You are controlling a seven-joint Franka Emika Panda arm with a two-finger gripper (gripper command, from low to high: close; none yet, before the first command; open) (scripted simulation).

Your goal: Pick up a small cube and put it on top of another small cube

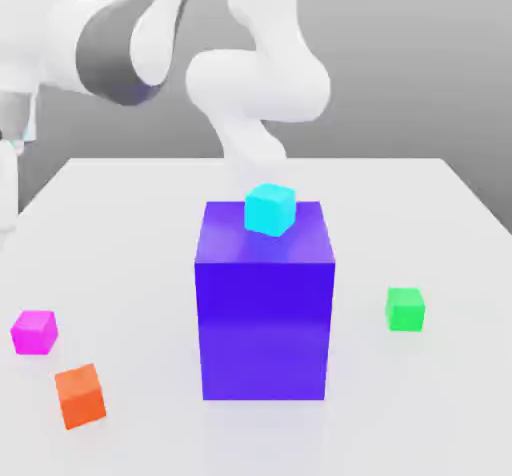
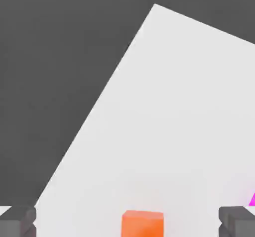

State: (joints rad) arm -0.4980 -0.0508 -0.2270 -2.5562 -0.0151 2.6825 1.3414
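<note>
The plain white bench (image 1: 440,224) carries a big purple-blue block (image 1: 265,314) mid-surface, a small magenta-pink cube (image 1: 34,332), an orange cube (image 1: 81,396) and a green cube (image 1: 405,309).

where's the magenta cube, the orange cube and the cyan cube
magenta cube (image 1: 34,332), exterior view, middle of its front face
orange cube (image 1: 81,397), exterior view, middle of its front face
cyan cube (image 1: 270,209), exterior view, front face, atop the big purple-blue block (image 1: 265,334)
</note>
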